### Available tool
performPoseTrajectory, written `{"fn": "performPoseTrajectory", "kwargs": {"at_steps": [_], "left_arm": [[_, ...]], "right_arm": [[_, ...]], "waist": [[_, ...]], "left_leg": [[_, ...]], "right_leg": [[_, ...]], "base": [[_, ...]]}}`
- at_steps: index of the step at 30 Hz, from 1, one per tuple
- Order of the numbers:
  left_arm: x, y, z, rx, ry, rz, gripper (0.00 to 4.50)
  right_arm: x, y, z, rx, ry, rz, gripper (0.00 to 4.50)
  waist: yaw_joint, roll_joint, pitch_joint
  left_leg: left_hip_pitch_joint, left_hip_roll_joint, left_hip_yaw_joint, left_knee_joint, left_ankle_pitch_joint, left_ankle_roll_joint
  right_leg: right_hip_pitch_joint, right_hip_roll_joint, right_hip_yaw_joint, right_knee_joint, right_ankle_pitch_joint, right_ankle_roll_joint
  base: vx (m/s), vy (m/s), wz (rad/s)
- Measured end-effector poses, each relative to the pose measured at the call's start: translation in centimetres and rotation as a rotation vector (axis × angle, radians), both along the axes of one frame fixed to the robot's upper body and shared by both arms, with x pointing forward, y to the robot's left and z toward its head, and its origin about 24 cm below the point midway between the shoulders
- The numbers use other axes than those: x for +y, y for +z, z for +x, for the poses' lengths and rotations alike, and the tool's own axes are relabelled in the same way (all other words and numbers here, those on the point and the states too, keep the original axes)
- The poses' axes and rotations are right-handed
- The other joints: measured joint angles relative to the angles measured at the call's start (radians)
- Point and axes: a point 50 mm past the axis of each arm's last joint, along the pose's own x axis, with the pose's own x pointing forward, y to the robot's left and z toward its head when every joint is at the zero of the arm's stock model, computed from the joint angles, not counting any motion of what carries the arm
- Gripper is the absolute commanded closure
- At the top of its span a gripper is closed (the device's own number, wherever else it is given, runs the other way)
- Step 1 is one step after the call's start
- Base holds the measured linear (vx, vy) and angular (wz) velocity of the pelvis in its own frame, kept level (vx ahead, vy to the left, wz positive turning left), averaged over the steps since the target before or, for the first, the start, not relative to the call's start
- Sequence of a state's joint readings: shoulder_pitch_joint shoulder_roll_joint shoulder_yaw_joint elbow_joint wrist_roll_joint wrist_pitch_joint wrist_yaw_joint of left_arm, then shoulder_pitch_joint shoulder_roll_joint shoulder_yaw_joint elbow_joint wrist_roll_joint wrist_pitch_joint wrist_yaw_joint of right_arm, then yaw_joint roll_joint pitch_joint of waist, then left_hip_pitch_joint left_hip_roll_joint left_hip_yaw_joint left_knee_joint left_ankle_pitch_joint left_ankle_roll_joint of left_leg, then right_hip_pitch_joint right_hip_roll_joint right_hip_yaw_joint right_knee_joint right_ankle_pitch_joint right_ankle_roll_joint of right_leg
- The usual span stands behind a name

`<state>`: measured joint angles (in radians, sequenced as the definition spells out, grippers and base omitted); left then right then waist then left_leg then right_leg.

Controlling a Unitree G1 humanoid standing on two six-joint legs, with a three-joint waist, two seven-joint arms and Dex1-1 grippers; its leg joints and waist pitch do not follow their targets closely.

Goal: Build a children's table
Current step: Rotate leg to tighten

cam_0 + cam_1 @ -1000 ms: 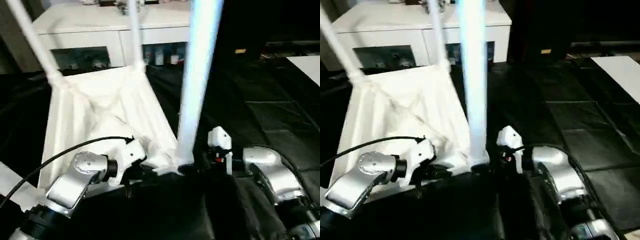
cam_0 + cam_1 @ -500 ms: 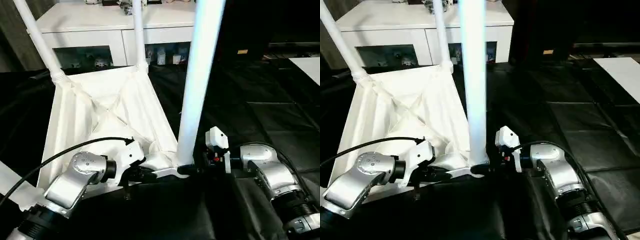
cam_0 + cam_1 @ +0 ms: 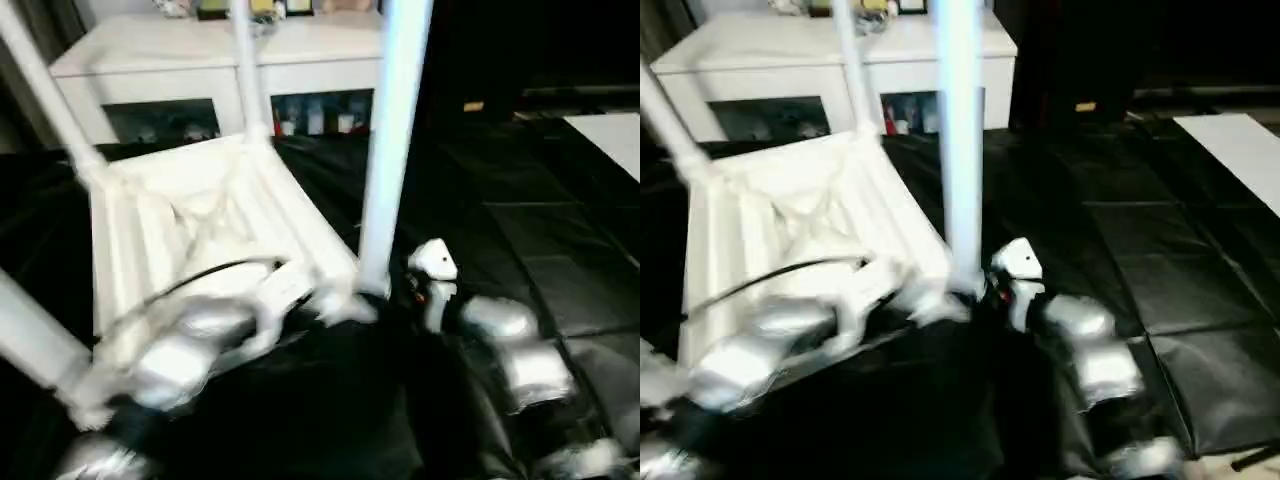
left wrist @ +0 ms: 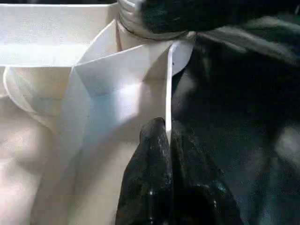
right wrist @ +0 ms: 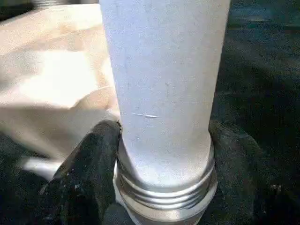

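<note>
The table (image 3: pixel 200 215) lies upside down on black mats (image 3: pixel 520 230), its ribbed underside facing up and tilted, with its far edge toward a white cabinet (image 3: pixel 215 65) that stands behind it. Legs rise from its corners: two far legs (image 3: pixel 245 70) go up past the cabinet front, one at each far corner, a near-left leg (image 3: pixel 30 345) slants out toward the picture's left edge, and the near-right leg (image 3: pixel 392 150) stands almost upright, running out of the top of the head views. The left gripper (image 4: pixel 164 140) is at the table's near edge, close to the near-right corner; in the left wrist view its two black fingers (image 4: pixel 150 178) are pressed together on the thin white rim of the table, pinching it, with the base of the near-right leg just beyond. The right gripper (image 5: pixel 164 187) is at the foot of that same leg; in the right wrist view its fingers (image 5: pixel 86 173) stand on either side of the leg's base, right above the grey threaded collar, touching or nearly touching the white shaft, so it reads as a grip around the leg. Both silver forearms reach in from the near side, the left arm (image 3: pixel 180 350) over the table's near edge with a black cable looping above it, the right arm (image 3: pixel 510 345) over the mats beside the corner. A white sheet (image 3: pixel 610 135) lies on the mats at the far right.
</note>
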<state>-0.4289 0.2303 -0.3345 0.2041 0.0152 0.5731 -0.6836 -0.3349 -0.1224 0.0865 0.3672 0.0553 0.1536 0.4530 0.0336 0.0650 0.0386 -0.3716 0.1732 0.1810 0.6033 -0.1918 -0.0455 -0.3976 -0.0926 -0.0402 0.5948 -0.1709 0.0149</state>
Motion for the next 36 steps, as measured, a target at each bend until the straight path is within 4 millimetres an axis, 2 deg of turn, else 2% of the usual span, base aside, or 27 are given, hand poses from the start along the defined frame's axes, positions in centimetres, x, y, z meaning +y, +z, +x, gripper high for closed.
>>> {"fn": "performPoseTrajectory", "kwargs": {"at_steps": [5, 6, 8, 13, 18, 23, 27, 31, 32, 34, 36], "left_arm": [[-0.3, 0.0, 0.1, -0.014, -0.005, 0.009, 4.50], [-0.2, 0.1, 0.1, -0.014, -0.010, 0.007, 4.50], [-0.1, 0.1, -0.1, -0.010, -0.027, 0.002, 4.50], [1.1, 0.4, -0.8, 0.000, -0.085, 0.004, 4.50], [2.7, 0.5, -1.8, 0.020, -0.180, 0.002, 4.50], [4.5, 0.7, -3.4, 0.071, -0.303, -0.015, 4.50], [4.5, 0.6, -4.0, 0.095, -0.343, -0.032, 4.50], [4.6, 0.7, -4.0, 0.091, -0.350, -0.027, 4.50], [4.7, 0.7, -4.0, 0.089, -0.354, -0.026, 4.50], [4.7, 0.7, -4.1, 0.091, -0.359, -0.026, 4.50], [4.8, 0.7, -4.1, 0.095, -0.363, -0.026, 4.50]], "right_arm": [[0.4, 0.0, -0.1, -0.019, -0.027, 0.017, 1.81], [0.3, 0.0, -0.2, -0.016, -0.024, 0.034, 1.47], [0.0, 0.0, -0.4, -0.006, -0.003, 0.068, 1.12], [-1.0, 0.7, -1.0, 0.023, 0.177, 0.077, 0.76], [-2.4, 2.0, -1.9, 0.020, 0.451, 0.001, 0.76], [-3.2, 2.2, -2.8, 0.059, 0.647, -0.048, 0.76], [-2.8, 2.2, -3.1, 0.070, 0.715, -0.054, 0.76], [-2.8, 2.2, -3.0, 0.077, 0.762, -0.085, 0.76], [-2.8, 2.3, -3.0, 0.080, 0.771, -0.086, 0.91], [-2.8, 2.3, -3.0, 0.081, 0.777, -0.086, 0.91], [-2.8, 2.3, -3.0, 0.086, 0.783, -0.085, 1.19]], "waist": [[0.000, 0.006, -0.001], [0.000, 0.006, -0.001], [0.000, 0.007, -0.001], [-0.002, 0.008, -0.002], [0.001, 0.009, -0.002], [0.004, 0.007, -0.001], [0.014, 0.006, 0.000], [0.015, 0.004, 0.001], [0.014, 0.004, 0.001], [0.016, 0.004, 0.001], [0.018, 0.004, 0.001]], "left_leg": [[-0.002, -0.001, -0.001, -0.002, 0.000, 0.000], [-0.002, -0.001, -0.001, -0.002, 0.000, 0.000], [-0.003, -0.001, -0.002, -0.002, 0.000, 0.000], [-0.005, 0.000, -0.003, -0.002, 0.000, 0.000], [-0.009, 0.002, -0.003, -0.002, 0.000, 0.000], [-0.012, 0.001, -0.003, -0.002, 0.000, 0.000], [-0.013, 0.001, -0.001, -0.001, 0.000, 0.000], [-0.013, 0.001, -0.001, -0.001, 0.000, 0.000], [-0.012, 0.001, -0.001, -0.001, 0.000, 0.000], [-0.013, 0.002, -0.001, -0.001, 0.000, 0.000], [-0.013, 0.002, -0.001, -0.001, 0.000, 0.001]], "right_leg": [[0.000, 0.000, 0.000, -0.002, 0.000, 0.001], [-0.001, 0.000, 0.000, -0.002, 0.000, 0.001], [-0.001, 0.000, -0.001, -0.002, 0.000, 0.000], [-0.003, 0.000, -0.002, -0.002, 0.002, -0.003], [-0.005, 0.001, -0.005, -0.002, 0.000, -0.001], [-0.006, 0.000, -0.005, -0.002, 0.000, -0.001], [-0.006, 0.000, -0.002, -0.001, 0.000, -0.001], [-0.006, 0.000, -0.002, 0.000, 0.000, -0.001], [-0.006, 0.000, -0.002, 0.000, 0.000, -0.001], [-0.006, 0.000, -0.002, 0.000, 0.000, -0.001], [-0.006, 0.000, -0.002, 0.000, 0.000, -0.001]], "base": [[0.000, 0.000, 0.00], [0.000, 0.000, 0.00], [0.000, 0.000, 0.00], [0.000, 0.000, 0.00], [0.000, 0.000, 0.00], [0.000, 0.000, 0.00], [0.000, 0.000, 0.00], [0.000, 0.000, 0.00], [0.000, 0.000, 0.00], [0.000, 0.000, 0.00], [0.000, 0.000, 0.00]]}}
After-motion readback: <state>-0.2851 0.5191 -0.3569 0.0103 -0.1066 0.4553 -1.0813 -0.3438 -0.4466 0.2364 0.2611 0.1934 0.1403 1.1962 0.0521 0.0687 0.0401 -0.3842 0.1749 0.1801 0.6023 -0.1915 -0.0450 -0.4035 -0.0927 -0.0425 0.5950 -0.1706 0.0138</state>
